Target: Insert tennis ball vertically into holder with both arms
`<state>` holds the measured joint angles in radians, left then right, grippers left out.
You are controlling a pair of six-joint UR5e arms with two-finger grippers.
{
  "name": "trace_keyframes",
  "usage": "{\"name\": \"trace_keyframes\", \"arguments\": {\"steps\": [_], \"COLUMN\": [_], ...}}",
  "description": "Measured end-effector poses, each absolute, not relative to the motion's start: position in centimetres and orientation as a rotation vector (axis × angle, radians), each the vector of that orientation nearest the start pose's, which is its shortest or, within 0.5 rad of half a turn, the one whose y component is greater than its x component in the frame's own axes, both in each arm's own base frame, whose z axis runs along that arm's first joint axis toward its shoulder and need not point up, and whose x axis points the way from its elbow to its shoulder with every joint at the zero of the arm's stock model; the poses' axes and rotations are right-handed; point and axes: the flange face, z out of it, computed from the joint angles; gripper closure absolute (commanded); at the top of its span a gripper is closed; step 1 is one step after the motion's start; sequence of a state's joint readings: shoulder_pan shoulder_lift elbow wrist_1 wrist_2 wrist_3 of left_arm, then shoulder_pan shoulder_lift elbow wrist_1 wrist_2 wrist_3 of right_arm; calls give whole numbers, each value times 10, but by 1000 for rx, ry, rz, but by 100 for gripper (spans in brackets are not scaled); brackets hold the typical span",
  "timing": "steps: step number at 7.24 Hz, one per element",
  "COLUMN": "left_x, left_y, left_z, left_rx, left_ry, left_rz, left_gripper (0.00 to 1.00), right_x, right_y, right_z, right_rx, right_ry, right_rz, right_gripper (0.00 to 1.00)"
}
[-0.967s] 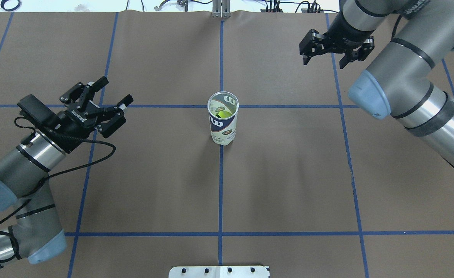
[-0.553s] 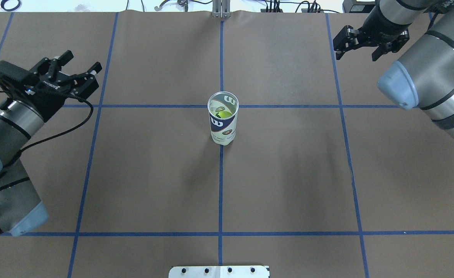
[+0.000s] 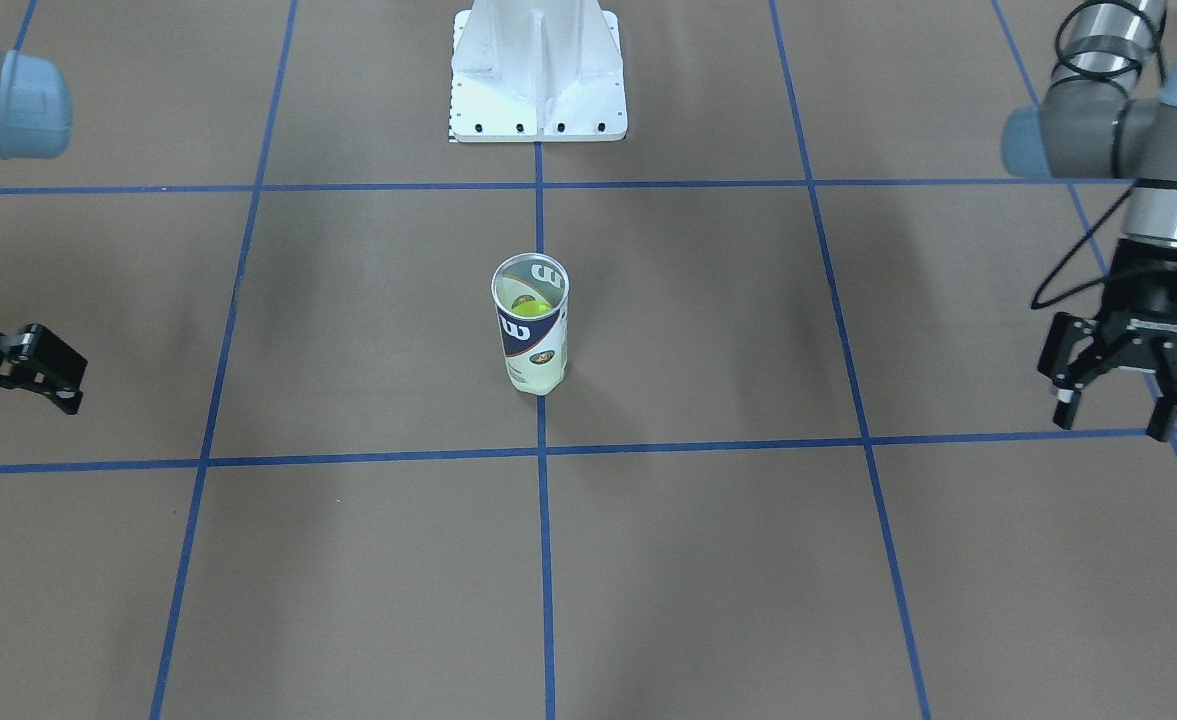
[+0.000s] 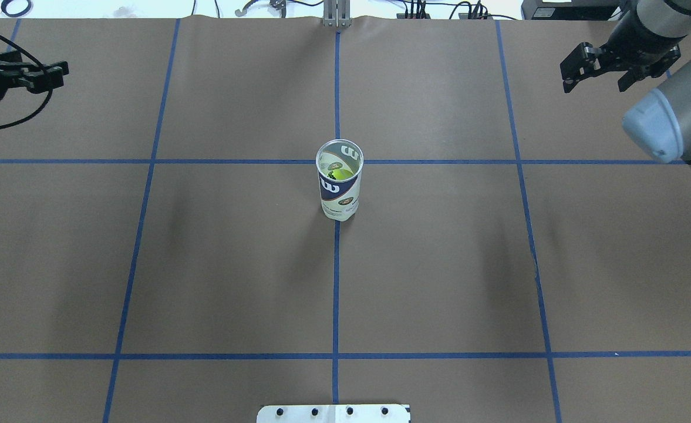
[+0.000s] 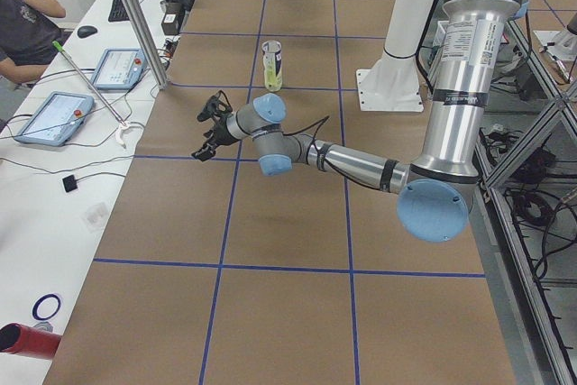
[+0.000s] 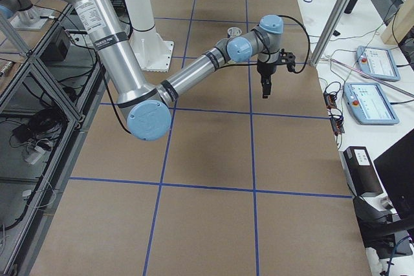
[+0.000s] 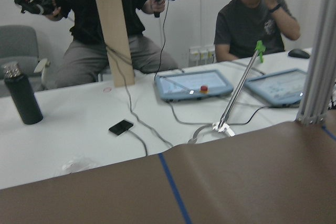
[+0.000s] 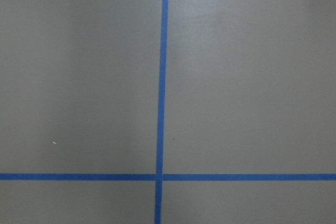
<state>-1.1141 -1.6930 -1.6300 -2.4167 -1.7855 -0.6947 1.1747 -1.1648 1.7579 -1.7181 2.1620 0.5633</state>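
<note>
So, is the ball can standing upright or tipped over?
Upright. The holder stands on its base, open mouth facing up, a yellow-green ball visible inside.

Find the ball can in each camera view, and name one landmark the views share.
Front-facing: can at centre, on the middle blue line.
Overhead: can at centre, same line.
Exterior left: can at top centre.
Exterior right: top centre, only its rim shows behind the right arm.
Left wrist: not in it.
Right wrist: not in it.
Landmark: white base, in all four exterior views, on the can's line.

Left tool (image 4: 49, 76) cropped at overhead edge, ball (image 4: 337, 174) half-hidden inside holder (image 4: 340, 197)
</note>
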Motion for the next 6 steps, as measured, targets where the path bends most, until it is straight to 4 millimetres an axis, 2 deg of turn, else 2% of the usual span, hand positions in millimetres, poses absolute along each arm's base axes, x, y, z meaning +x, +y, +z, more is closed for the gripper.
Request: {"name": "trace_keyframes", "arguments": {"steps": [2,3,4,5,6], "left_x": [103,76,45,17,0], "left_y": [-572,-573,-569,-562,-552], "left_z": [515,531,545,556,568], "left_rx": [524,421,319,245,194], "left_ry": [620,602,631,701,759], "left_rz": [-18,29,66,89,77], "left_gripper": [10,9,8,1,1], "right_x": [-112,-87,-70,-54,-43], "right_y": [-595,-585,-574,-563,-551], "right_z": [407,435,462,486,508], "right_rx": [104,85,63,42,18], "right_ry": [-734,-742,-739,-731,-724], "right_rz": [-14,-26,-28,-24,-20], "right_gripper": [0,0,0,0,0]}}
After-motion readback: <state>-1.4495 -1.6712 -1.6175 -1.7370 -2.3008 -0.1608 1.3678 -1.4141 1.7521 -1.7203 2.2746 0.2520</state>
